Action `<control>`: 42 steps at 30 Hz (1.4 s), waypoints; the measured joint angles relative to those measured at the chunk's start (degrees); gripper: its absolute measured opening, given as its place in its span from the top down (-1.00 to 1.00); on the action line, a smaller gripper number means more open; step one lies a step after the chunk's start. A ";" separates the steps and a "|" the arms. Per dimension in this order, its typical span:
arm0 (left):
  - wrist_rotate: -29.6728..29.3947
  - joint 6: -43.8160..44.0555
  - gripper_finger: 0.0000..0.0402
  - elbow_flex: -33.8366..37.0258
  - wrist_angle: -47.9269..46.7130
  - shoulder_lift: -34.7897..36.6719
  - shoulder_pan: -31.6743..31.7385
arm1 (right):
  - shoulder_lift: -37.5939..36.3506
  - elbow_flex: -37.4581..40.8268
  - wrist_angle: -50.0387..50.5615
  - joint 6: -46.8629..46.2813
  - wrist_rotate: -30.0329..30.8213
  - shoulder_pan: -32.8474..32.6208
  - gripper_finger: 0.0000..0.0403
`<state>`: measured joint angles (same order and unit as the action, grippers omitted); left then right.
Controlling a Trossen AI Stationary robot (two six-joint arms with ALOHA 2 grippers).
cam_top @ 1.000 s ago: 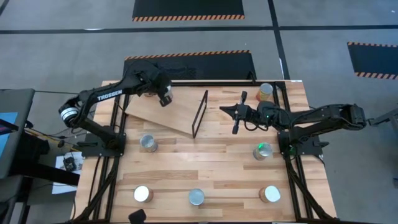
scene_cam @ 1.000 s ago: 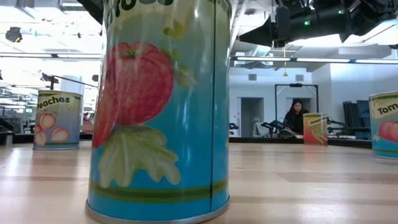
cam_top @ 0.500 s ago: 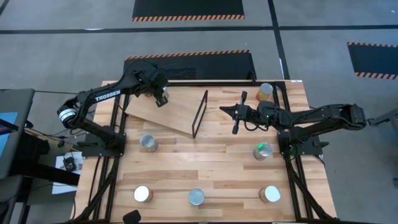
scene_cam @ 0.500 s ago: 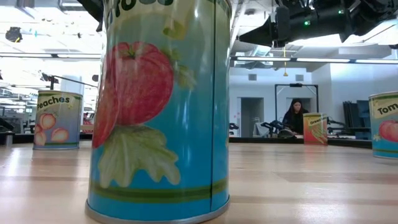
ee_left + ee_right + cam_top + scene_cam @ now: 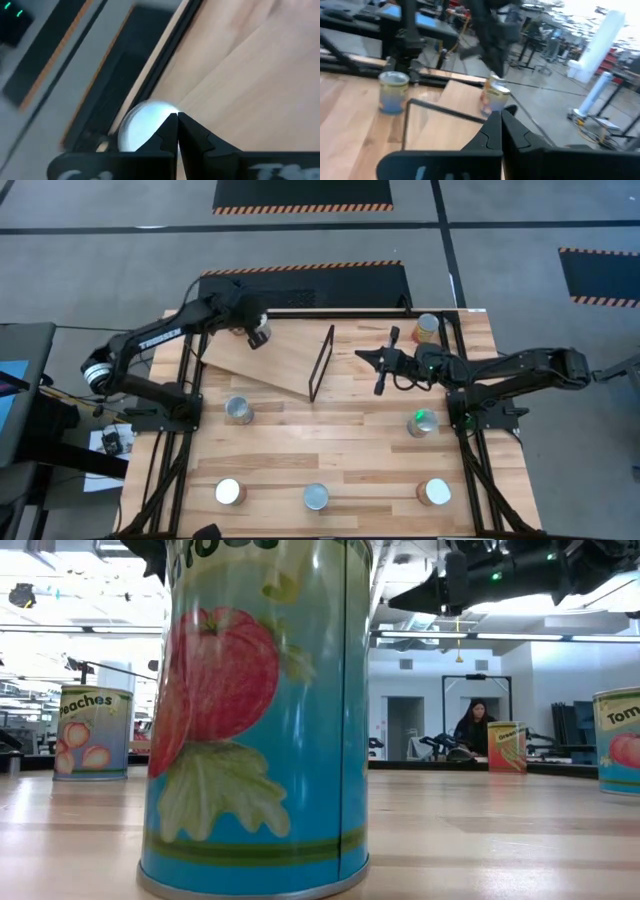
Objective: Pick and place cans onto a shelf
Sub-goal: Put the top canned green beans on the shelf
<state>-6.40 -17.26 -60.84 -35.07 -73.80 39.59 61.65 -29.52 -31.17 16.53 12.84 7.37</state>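
Observation:
The shelf (image 5: 265, 358) is a light wooden board lying tilted at the table's far left, with a black frame (image 5: 321, 363) at its right end. My left gripper (image 5: 257, 337) is shut above the board's far left corner. In its wrist view (image 5: 176, 119) a can's silver top (image 5: 142, 122) shows just behind the fingertips. My right gripper (image 5: 360, 356) is shut and empty, hovering right of the frame; it also shows in its wrist view (image 5: 501, 114). Several cans stand upright on the table, among them ones at the far right (image 5: 428, 327), left of centre (image 5: 238, 410) and right (image 5: 421, 421). My left gripper's shut fingertips (image 5: 172, 122) stand in front of the rim of the can's silver top (image 5: 150, 112), coming from above. I cannot tell whether they touch it.
Three more cans stand along the near edge, one at the left (image 5: 229, 491), one in the middle (image 5: 316, 497) and one at the right (image 5: 434, 492). A tomato-label can (image 5: 255, 710) fills the low view. A person (image 5: 474, 726) sits in the room beyond the table.
My left gripper has moved a little toward the table's far left corner, and its arm has swung leftward. The cans, the shelf and my right gripper have kept still.

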 joint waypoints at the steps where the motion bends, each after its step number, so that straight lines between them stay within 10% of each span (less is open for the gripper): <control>1: 2.65 0.50 1.00 1.11 1.85 1.53 0.00 | -1.27 0.00 1.38 -0.06 1.21 -0.16 0.97; 12: 23.78 3.82 1.00 23.98 36.97 16.49 -4.20 | -17.32 -0.09 31.60 -10.28 12.50 1.88 0.97; 20: 29.15 7.54 1.00 35.10 55.24 18.71 -8.22 | -21.15 -0.30 56.95 -27.95 16.61 17.45 0.91; 30: 28.41 7.21 1.00 37.82 59.91 18.69 -9.97 | -9.41 -5.83 61.18 -23.78 6.76 41.83 0.55; 42: 28.24 6.42 1.00 37.82 60.08 18.69 -10.03 | 7.65 -18.06 69.35 -22.19 6.78 41.63 -0.09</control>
<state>21.85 -10.83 -23.03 25.01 -55.11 29.56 69.30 -47.58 38.18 -5.66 19.63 49.00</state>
